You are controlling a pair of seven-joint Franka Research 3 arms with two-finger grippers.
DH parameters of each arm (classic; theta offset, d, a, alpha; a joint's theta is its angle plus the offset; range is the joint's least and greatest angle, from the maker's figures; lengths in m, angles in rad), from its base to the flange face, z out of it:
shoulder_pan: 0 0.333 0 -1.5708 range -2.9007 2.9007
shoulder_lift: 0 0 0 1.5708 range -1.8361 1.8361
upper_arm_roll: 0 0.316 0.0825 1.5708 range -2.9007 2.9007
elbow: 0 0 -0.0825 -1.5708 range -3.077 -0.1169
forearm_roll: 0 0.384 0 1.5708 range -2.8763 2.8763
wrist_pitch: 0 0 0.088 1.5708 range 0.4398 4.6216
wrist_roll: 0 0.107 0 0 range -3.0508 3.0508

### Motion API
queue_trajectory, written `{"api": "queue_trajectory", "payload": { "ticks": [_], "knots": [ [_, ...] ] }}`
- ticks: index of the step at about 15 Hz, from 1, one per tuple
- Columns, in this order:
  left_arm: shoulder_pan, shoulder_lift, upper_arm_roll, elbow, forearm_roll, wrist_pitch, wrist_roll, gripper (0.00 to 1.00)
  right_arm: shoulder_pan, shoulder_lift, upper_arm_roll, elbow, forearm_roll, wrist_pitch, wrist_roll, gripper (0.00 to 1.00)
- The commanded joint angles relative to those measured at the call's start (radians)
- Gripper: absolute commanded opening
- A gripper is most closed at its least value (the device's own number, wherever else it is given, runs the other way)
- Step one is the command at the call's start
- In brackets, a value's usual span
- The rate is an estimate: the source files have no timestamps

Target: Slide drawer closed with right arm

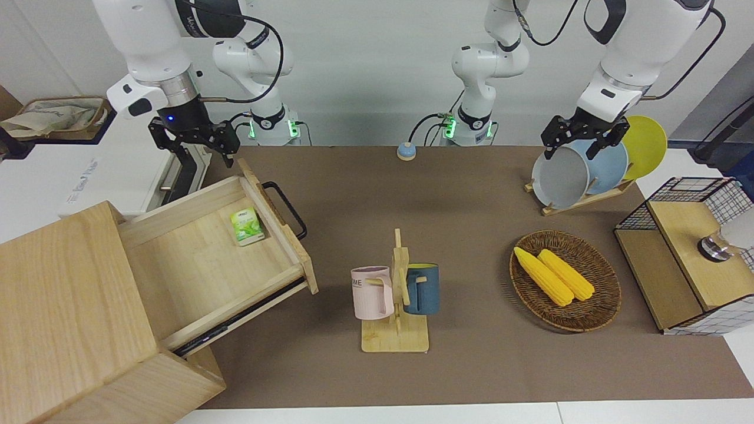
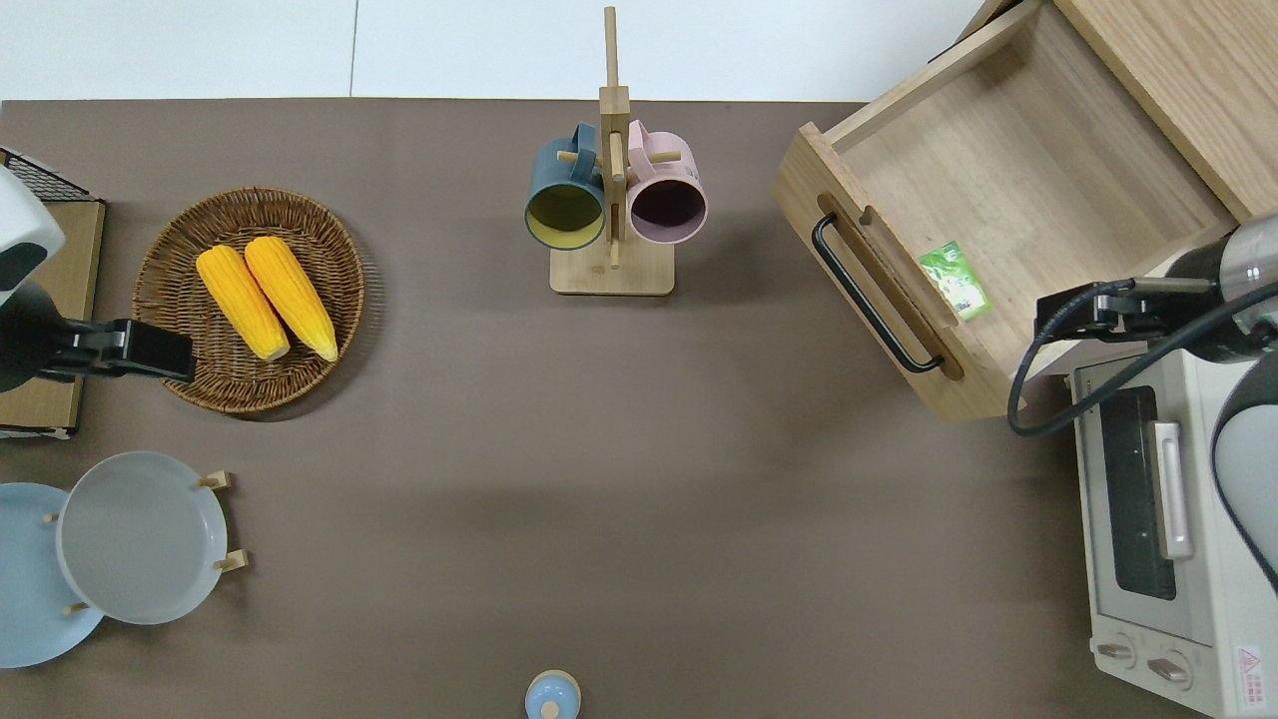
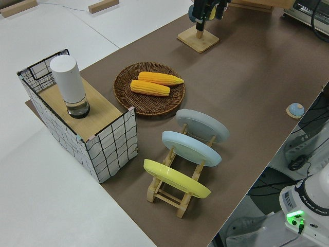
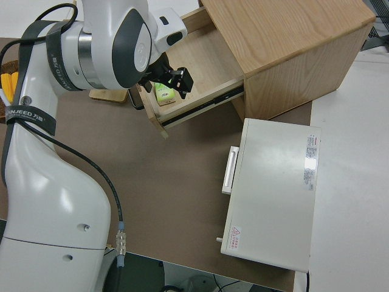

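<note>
- The drawer [image 1: 218,253], a wide shallow tray of pale, smooth-grained wood, stands pulled well out of its boxy light-wood cabinet [image 1: 70,318] at the right arm's end of the table [image 2: 559,449].
- Its thick front panel carries a black metal loop handle [image 2: 874,295].
- A small green packet [image 2: 956,281] lies flat inside the drawer, close to the front panel.
- The right gripper [image 1: 197,141], black with two fingers, hangs over the drawer's corner nearest the robots; its jaws stand apart and hold nothing.
- The white toaster oven [image 2: 1163,519], with a bar handle, sits just beside the cabinet, nearer to the robots.
- The left arm is parked; its jaws are apart.
</note>
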Motion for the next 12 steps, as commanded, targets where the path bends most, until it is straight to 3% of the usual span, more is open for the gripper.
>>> {"api": "queue_trajectory", "payload": {
  "ticks": [1,10,11,12],
  "knots": [
    [0.005,0.011,-0.007,0.026,0.017,-0.02,0.01,0.99,0.017,0.002,0.003,0.018,-0.029,-0.001,-0.009,0.985],
    [0.005,0.011,-0.007,0.026,0.017,-0.02,0.01,0.99,0.015,0.003,0.004,0.018,-0.022,-0.001,-0.019,0.983],
    [0.005,0.011,-0.007,0.026,0.017,-0.02,0.01,0.99,0.014,0.003,0.003,0.018,-0.02,-0.001,-0.021,0.952],
    [0.005,0.011,-0.007,0.026,0.017,-0.02,0.01,0.99,0.011,0.005,0.003,0.018,-0.02,-0.001,-0.025,0.813]
  ]
}}
